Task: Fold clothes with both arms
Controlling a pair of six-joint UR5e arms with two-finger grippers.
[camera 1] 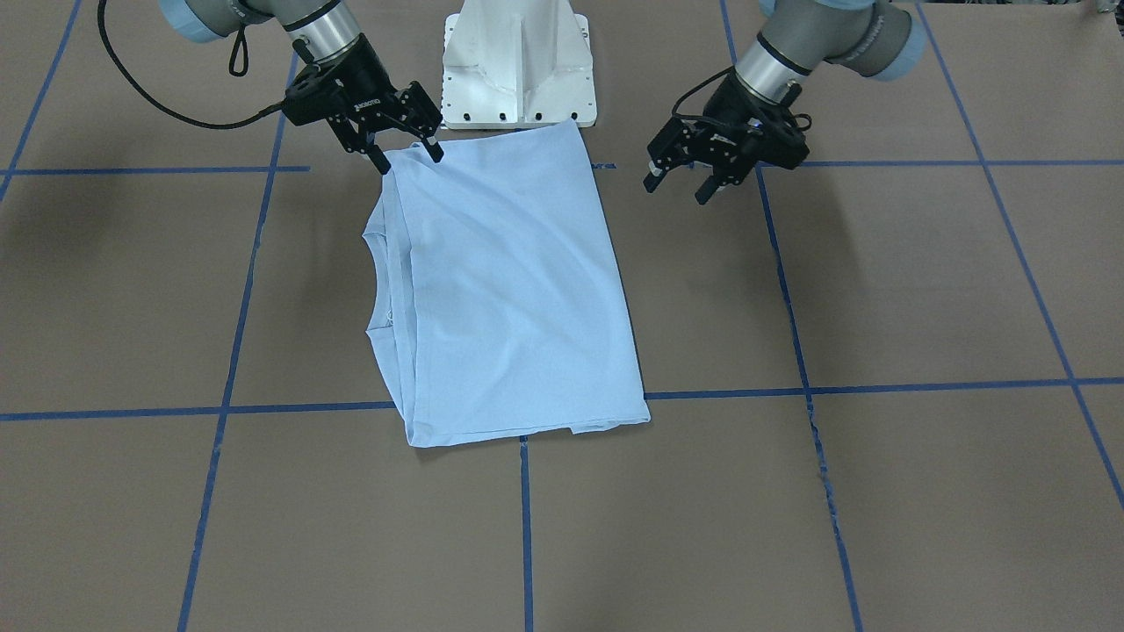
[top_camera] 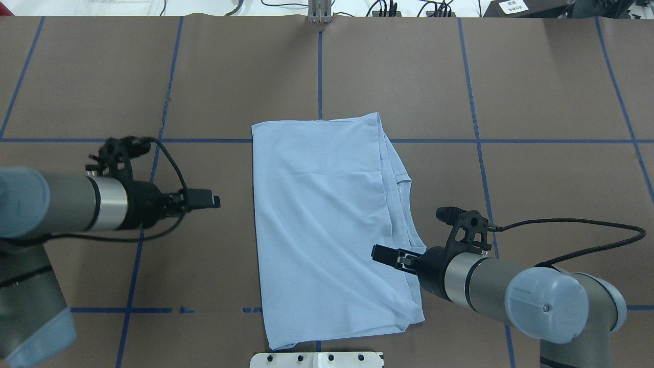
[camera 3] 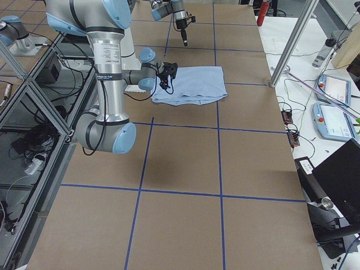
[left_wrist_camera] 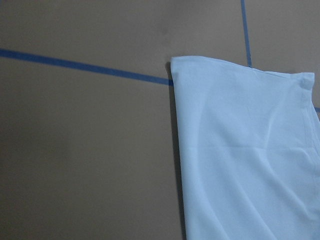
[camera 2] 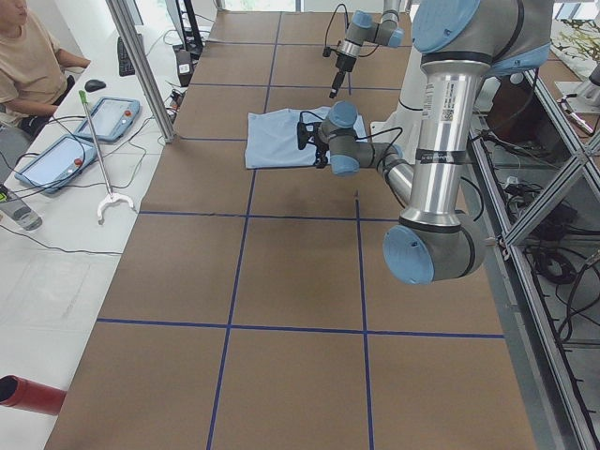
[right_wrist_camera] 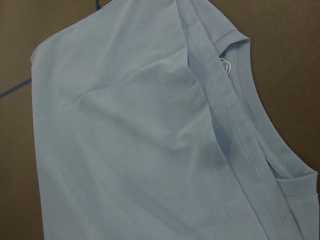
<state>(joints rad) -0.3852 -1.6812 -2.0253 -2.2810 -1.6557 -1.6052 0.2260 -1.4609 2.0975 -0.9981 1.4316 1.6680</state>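
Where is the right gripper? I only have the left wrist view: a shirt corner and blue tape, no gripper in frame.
Observer: The right gripper is over the shirt, at its collar side, at the end nearest the white base.
Operator: Is it holding the cloth?
Observer: No. The front view shows its jaws apart, not pinching anything. I can't tell whether the tips touch the cloth.
Operator: And the other one?
Observer: The left gripper is open too. It is over the bare table beside the shirt's plain long edge, clear of the cloth.
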